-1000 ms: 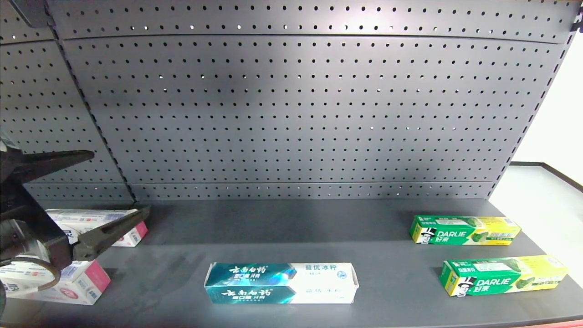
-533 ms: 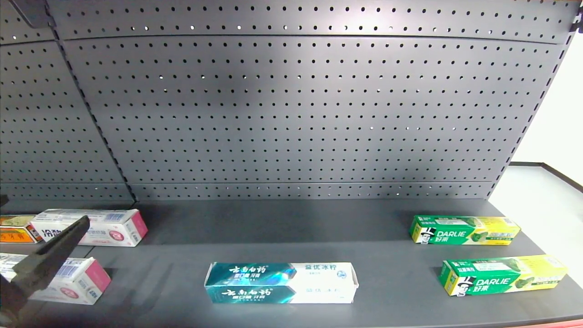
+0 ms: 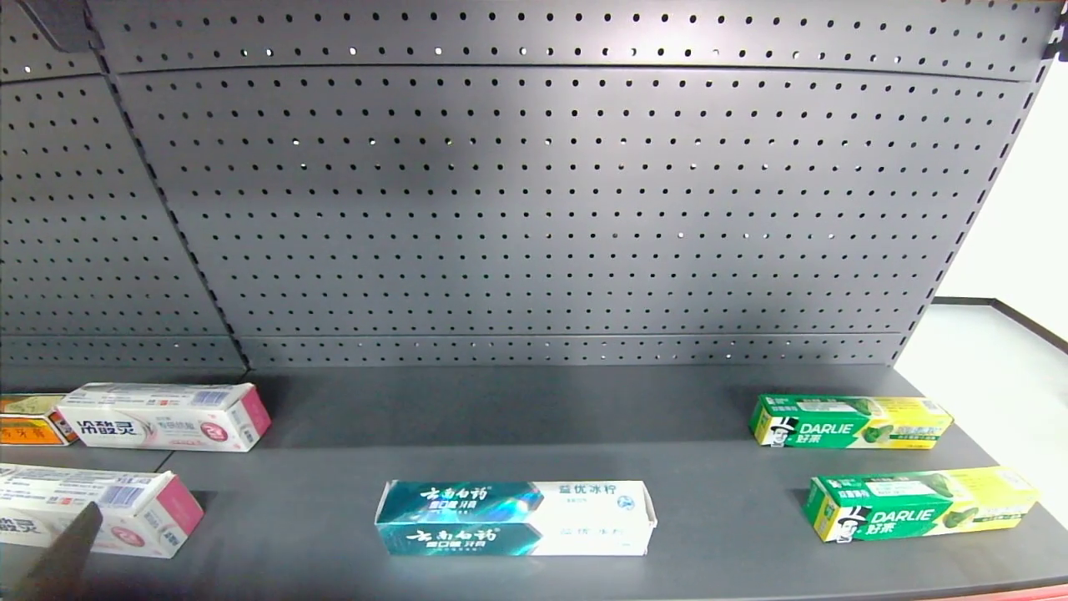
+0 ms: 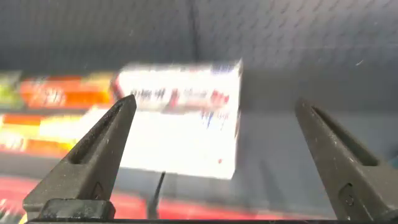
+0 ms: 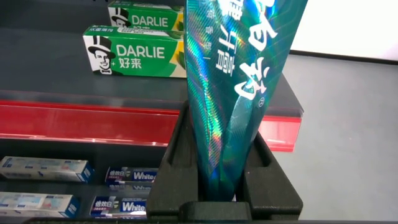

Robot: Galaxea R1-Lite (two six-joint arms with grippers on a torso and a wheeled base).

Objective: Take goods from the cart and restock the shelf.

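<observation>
Head view: on your shelf [image 3: 534, 417] a teal box [image 3: 515, 517] lies front centre, with green boxes [image 3: 851, 421] to the right and white boxes [image 3: 163, 416] to the left.

Left wrist: your left gripper [image 4: 216, 106] gapes wide and empty, facing the white boxes.

Right wrist: your right gripper [image 5: 221, 143] clamps a second teal box [image 5: 239, 74] upright, in front of the shelf's red edge.

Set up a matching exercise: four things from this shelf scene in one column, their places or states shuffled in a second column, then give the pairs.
Things
1. teal-and-white box
2. rear green box
3. rear white-and-pink box
4. right gripper

Places or states
A. right side of the shelf, toward the back
B. shut on a shiny teal box
C. front middle of the shelf
D. left side, next to an orange box

Pairs: 1-C, 2-A, 3-D, 4-B
</observation>
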